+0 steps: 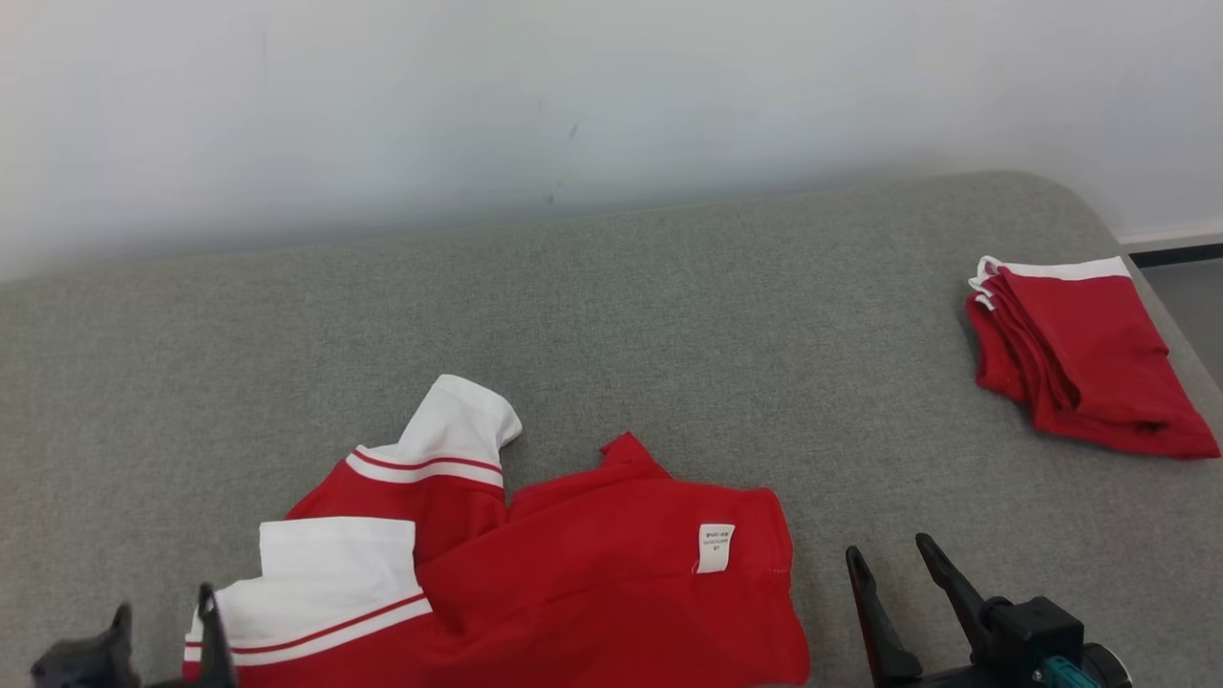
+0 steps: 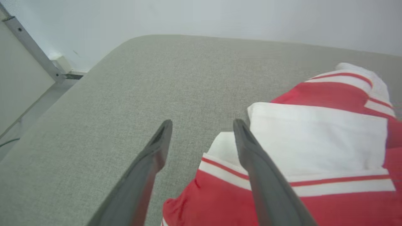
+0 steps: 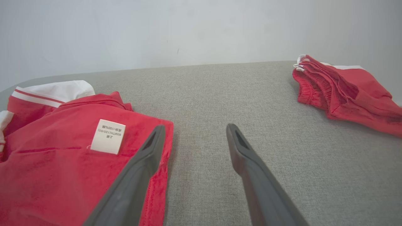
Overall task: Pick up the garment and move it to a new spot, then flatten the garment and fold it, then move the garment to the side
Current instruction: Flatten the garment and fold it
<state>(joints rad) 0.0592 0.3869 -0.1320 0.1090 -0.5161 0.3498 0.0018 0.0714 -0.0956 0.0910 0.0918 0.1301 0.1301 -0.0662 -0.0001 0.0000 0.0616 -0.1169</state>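
Left gripper (image 1: 162,608): at the near left edge, jaws spread with nothing between them; in the wrist view one finger (image 2: 268,188) crosses over the garment's white panel, and I cannot tell whether it touches
Right gripper (image 1: 889,548): near right, jaws spread and empty, just beside the garment's right hem, over bare worktop
Garment (image 1: 592,583): red top with white, red-striped panels, lying crumpled at the near edge, left of centre, with parts doubled over one another
Care label (image 1: 715,548): showing near the right hem, so the top is probably inside out
Handling: likely light, limp and not fragile; it should sag when lifted and drag on the rough cover, and a pinch may catch more than one layer
Where to grip: I would take the right hem corner by the label with the right gripper and the white striped edge (image 2: 314,188) with the left
Worktop (image 1: 611,315): grey and fabric-covered, with a bare middle that gives room for spreading
Folded pile (image 1: 1080,363): red and white garments at the far right, well apart
Wall (image 1: 611,96): pale, behind everything
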